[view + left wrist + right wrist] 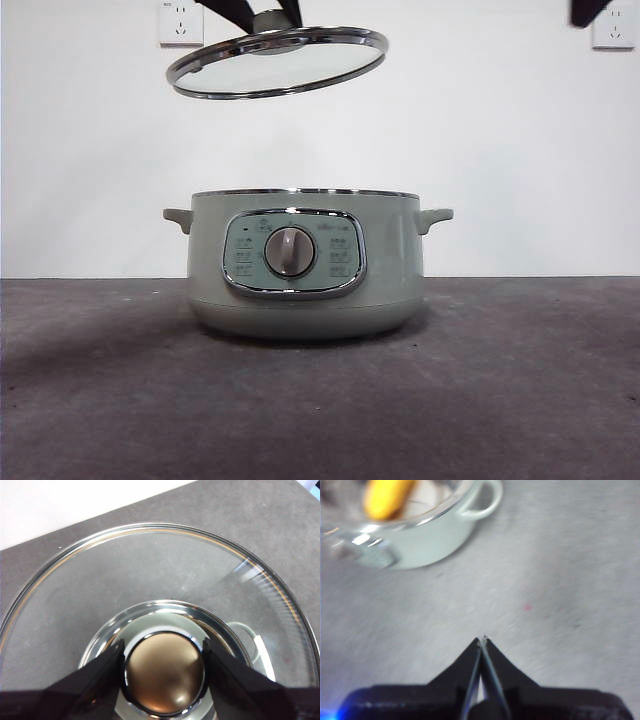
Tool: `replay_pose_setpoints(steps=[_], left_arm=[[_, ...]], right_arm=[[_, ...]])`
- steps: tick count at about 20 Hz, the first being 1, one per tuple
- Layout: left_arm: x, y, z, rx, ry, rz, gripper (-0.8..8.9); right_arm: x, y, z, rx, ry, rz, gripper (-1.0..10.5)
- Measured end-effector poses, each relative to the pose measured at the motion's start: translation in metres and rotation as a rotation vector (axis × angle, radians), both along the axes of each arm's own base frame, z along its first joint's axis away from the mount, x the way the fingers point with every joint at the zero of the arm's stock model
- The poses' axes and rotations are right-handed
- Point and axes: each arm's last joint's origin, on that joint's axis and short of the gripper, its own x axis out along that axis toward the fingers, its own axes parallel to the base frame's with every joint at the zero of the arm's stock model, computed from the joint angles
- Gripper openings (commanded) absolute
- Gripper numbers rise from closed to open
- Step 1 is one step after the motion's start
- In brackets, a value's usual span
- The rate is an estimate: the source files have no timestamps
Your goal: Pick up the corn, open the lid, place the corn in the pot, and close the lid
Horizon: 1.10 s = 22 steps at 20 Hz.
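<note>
My left gripper [268, 18] is shut on the knob [164, 675] of the clear glass lid [278, 62] and holds it tilted in the air, above and a little left of the pot [305, 290]. In the left wrist view, the lid's [150, 570] steel rim fills the picture and the jaws of the left gripper [163, 651] clamp the knob from both sides. The sage-green pot stands open on the table. The yellow corn [387, 497] lies inside the pot [430, 537]. My right gripper [483, 640] is shut and empty, off to the pot's side above the table; it also shows as a black tip [590, 10].
The grey table [500, 400] stretches around the pot. A white wall stands behind with two sockets, one [180, 22] at the left and another [613, 28] at the right.
</note>
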Motion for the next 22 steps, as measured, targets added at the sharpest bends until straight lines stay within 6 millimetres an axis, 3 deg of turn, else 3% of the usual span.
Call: replay_pose_setpoints(steps=[4,9,11,22], left_arm=[[-0.006,-0.020,-0.008,0.050,0.013,-0.023,-0.09],[0.002,-0.035,-0.043,0.172,0.106,-0.018,-0.09],[0.004,-0.036,-0.050,0.189,0.130,-0.020,-0.09],[0.002,-0.040,-0.050,0.176,0.136,-0.042,-0.10]], right_arm=[[-0.033,-0.021,-0.003,0.079,-0.032,0.085,-0.1],[-0.055,-0.035,0.004,0.139,-0.061,0.135,-0.1],[-0.060,-0.038,0.005,0.149,-0.057,0.144,-0.1],[-0.061,-0.037,0.005,0.185,-0.035,0.180,-0.1]])
